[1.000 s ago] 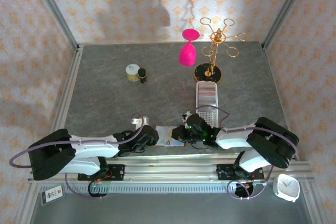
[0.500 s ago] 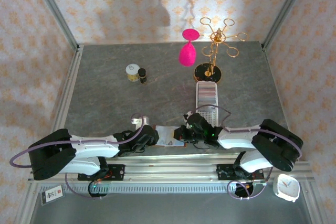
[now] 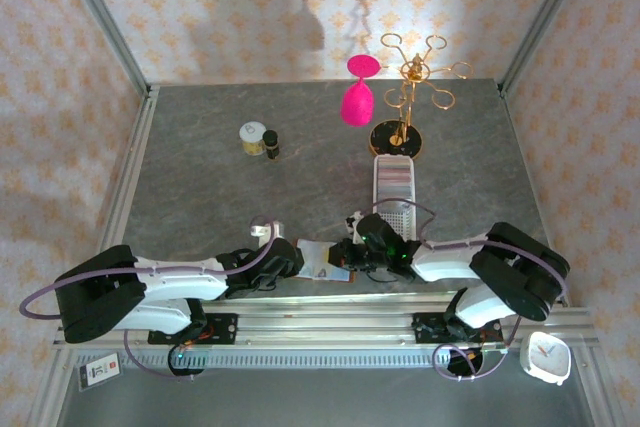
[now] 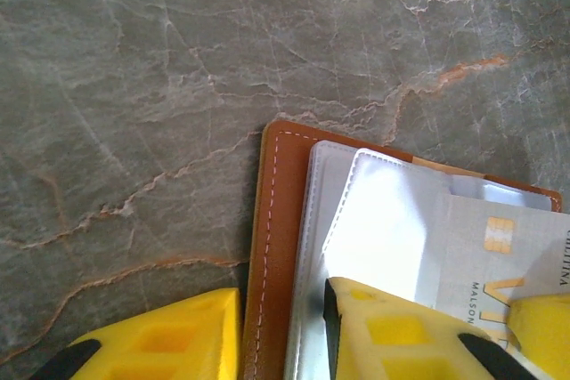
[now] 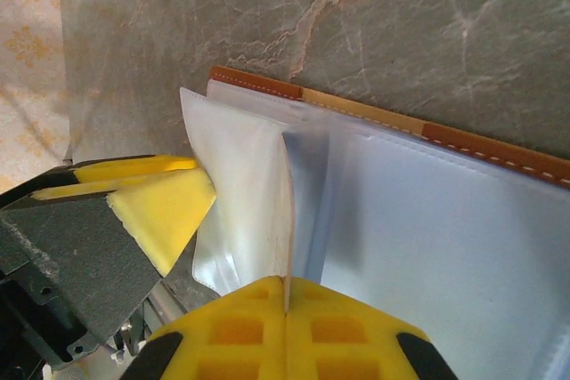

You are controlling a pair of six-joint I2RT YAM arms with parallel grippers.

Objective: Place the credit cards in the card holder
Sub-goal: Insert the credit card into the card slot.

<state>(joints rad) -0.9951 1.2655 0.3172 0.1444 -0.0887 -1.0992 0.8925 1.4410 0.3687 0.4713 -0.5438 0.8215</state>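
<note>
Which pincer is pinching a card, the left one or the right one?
The right pincer: it is shut on a thin pale card standing on edge. The left pincer stands open, astride the brown wallet edge.

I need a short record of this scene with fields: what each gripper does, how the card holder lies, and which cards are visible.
card holder: lies open on the table, clear sleeves facing up
left gripper: jaws apart, astride the holder's brown edge; grip unclear
right gripper: shut on a thin credit card, seen edge-on over the sleeves
chip card: held by the right gripper over the open holder
</note>
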